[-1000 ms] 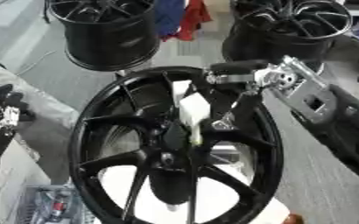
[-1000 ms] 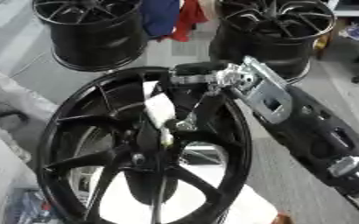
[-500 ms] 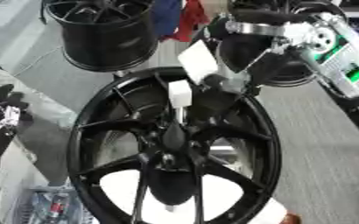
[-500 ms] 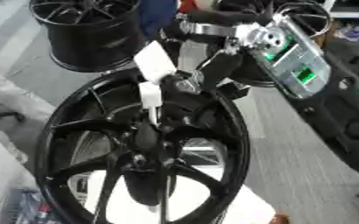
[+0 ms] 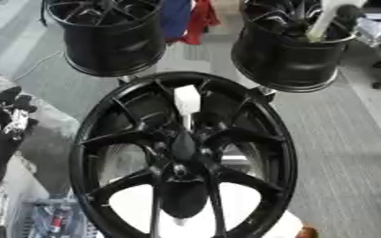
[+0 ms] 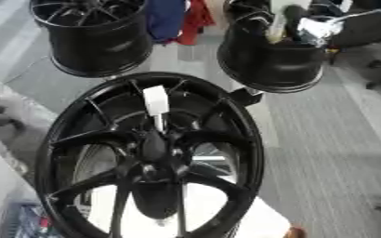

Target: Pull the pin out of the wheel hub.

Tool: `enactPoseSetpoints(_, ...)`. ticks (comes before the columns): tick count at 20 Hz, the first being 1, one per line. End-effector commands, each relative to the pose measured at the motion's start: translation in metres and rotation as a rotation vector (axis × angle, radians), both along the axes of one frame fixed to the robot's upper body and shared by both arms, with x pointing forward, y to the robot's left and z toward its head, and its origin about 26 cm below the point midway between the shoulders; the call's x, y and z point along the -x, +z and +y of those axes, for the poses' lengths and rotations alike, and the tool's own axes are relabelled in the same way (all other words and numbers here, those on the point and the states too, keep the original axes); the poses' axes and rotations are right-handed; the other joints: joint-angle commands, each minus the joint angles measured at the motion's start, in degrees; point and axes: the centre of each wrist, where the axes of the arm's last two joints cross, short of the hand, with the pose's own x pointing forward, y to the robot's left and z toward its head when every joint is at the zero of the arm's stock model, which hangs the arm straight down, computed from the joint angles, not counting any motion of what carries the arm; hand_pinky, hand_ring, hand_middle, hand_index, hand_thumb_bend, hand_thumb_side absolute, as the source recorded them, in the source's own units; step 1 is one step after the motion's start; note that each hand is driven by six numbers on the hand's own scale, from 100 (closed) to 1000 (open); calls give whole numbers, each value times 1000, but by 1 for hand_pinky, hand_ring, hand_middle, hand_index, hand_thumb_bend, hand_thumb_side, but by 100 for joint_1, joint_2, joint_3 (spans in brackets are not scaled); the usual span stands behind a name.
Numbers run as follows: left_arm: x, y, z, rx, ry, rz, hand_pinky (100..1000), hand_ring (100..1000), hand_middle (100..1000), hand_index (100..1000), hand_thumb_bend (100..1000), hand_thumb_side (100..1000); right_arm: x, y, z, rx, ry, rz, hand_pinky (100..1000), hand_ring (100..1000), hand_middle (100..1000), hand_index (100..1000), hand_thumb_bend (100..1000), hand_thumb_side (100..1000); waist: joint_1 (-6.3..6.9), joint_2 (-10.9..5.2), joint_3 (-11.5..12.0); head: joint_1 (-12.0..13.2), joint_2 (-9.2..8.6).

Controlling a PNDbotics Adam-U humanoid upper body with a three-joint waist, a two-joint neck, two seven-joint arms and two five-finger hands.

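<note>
Right robot hand [image 6: 298,18] is now up in the far right corner, over the right-hand spare rim [image 6: 268,62], and well apart from the wheel [image 5: 92,139]. A second ago it was low over the spokes beside the hub [image 5: 181,146]; half a second ago it was lifting away with something white in its grip. Now its fingers look curled round a pale rod [image 5: 322,23] that stands nearly upright, though the hand is partly cut off by the frame edge.

That rod is probably the pin, already drawn out and carried clear. Still, a white block [image 5: 187,99] on a thin stem remains on the wheel, standing just above the hub between two upper spokes, much where it stood before. Whether it is a second pin, a tag or part of the same fitting cannot be told from here.

If the rod is the pin, the pull is done and only setting it down is left. If the block is the pin, the work remains.

Left robot hand [image 5: 5,123] shows as a dark shape at the left edge — how open it is cannot be told.
</note>
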Motion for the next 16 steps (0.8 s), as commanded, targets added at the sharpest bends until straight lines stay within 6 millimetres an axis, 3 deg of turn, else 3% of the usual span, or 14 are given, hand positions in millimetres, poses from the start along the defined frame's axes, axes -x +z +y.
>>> enactPoseSetpoints(1, -1, 11, 6, -22, 13, -34, 592, 680, 679, 836, 204, 575, 16, -1, -32, -85, -157, -76, 584, 514, 415, 491, 114, 230, 10, -31, -26, 52, -82)
enactPoseSetpoints(7, -2, 13, 6, -17, 21, -44, 592, 680, 680, 836, 204, 574, 45, -100, -77, -252, -511, 12, 574, 512, 426, 500, 167, 194, 60, 16, -79, 100, -126)
enactPoseSetpoints(9, -2, 13, 6, -15, 24, -44, 592, 680, 680, 836, 204, 575, 57, -134, -85, -260, -608, 75, 631, 607, 628, 694, 270, 228, 68, 25, -88, 109, -137)
enactPoseSetpoints(10, -2, 13, 6, -14, 25, -44, 592, 680, 680, 836, 204, 575, 63, -150, -87, -244, -646, 117, 677, 694, 779, 829, 325, 269, 71, 27, -92, 114, -141)
enactPoseSetpoints(11, -2, 13, 6, -13, 25, -44, 592, 680, 680, 836, 204, 575, 68, -163, -89, -228, -674, 154, 715, 741, 838, 887, 357, 298, 73, 26, -97, 118, -144)
enactPoseSetpoints(16, -2, 13, 6, -10, 26, -44, 592, 681, 681, 836, 204, 575, 78, -193, -89, -279, -791, 183, 749, 778, 909, 922, 413, 361, 85, 7, -115, 117, -162)
